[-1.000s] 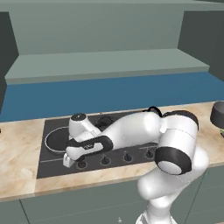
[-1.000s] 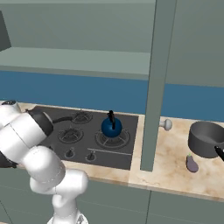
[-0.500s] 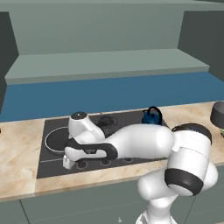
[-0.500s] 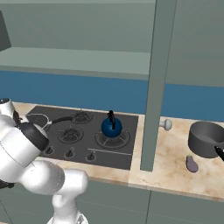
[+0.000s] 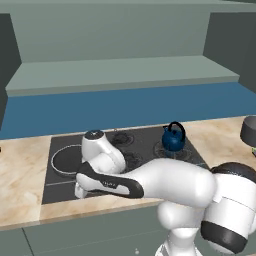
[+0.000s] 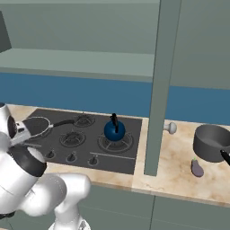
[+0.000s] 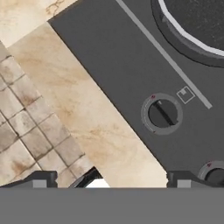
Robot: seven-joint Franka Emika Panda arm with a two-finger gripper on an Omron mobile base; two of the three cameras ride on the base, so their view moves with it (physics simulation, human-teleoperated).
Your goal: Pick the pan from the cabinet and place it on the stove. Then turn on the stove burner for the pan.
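In the left base view the pan point(image 5: 67, 159) sits on the stove point(image 5: 150, 145) at middle left, over its leftmost burner. In the right base view it shows at the left edge. In the hand view the hand point(image 7: 111, 180), fingers wide apart and empty, hovers above a knob point(image 7: 162, 113) right of centre; off-centre closing risks slipping or grabbing the neighbouring knob point(image 7: 215, 176).

Pan point(image 6: 37, 126) on stove point(image 6: 90, 155), left end
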